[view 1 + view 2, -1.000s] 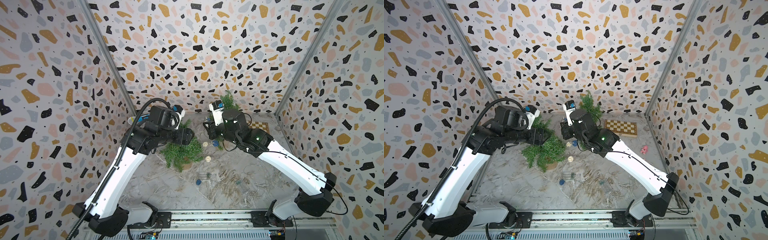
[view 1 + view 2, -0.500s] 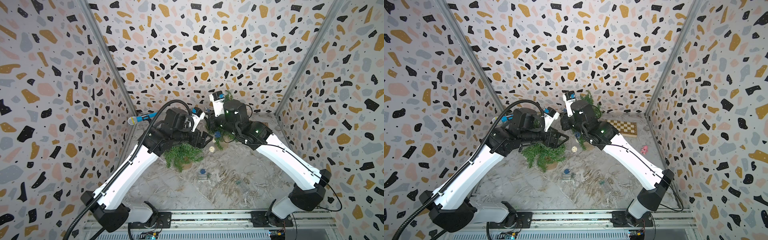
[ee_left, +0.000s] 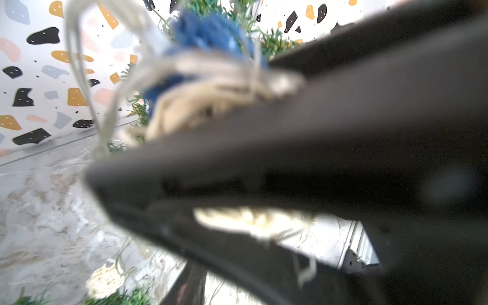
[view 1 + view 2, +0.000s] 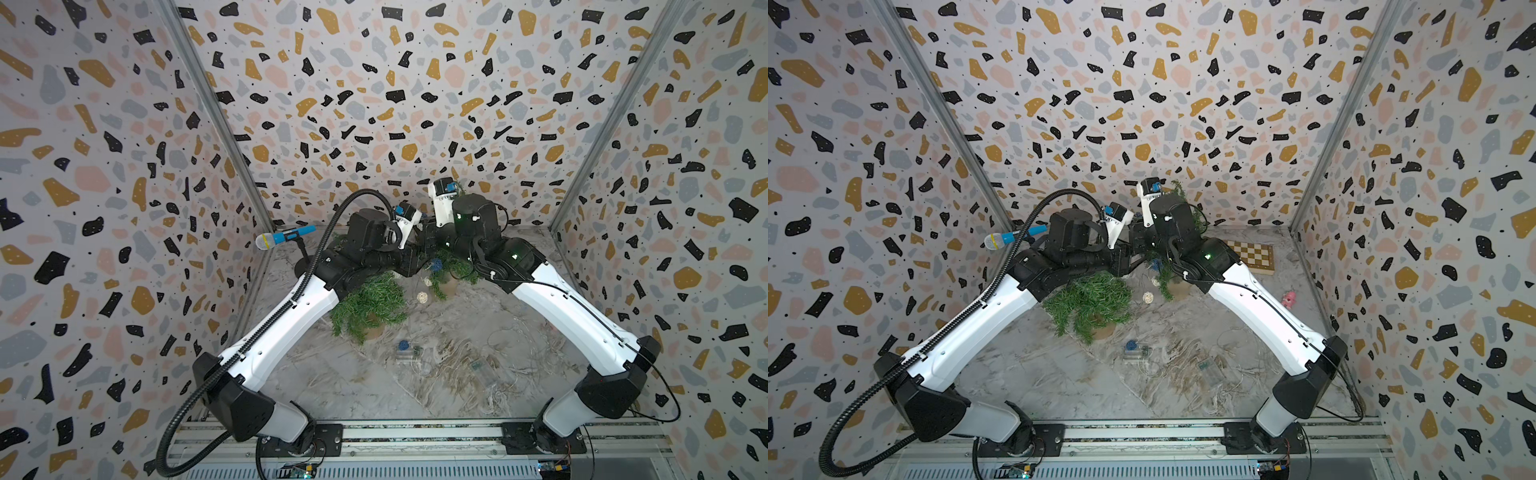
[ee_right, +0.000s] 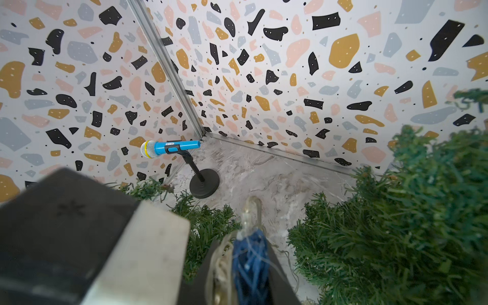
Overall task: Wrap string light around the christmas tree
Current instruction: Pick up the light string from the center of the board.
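The string light has blue and cream woven balls on thin wire. My right gripper point(image 5: 248, 245) is shut on a blue ball point(image 5: 250, 258) and a cream one beside it. It hangs next to the back christmas tree point(image 4: 455, 266), which stands in a tan pot point(image 4: 1179, 291). My left gripper point(image 4: 417, 265) reaches in from the left until it meets the right one. Its dark fingers look closed on a cream ball point(image 3: 250, 219), though that view is blurred. Wire with two cream balls point(image 4: 422, 297) hangs down to the floor. A second tree point(image 4: 368, 307) leans under the left arm.
A blue ball and a clear battery box point(image 4: 409, 353) lie on the marble floor amid loose wire. A toy microphone point(image 4: 284, 239) on a stand is at the back left. A chessboard point(image 4: 1252, 253) and a pink toy point(image 4: 1288, 297) sit at the right wall.
My left arm swung right, from over the leaning tree up to the right gripper, and its fingers closed. The right arm drew back toward the rear tree, carrying the string.
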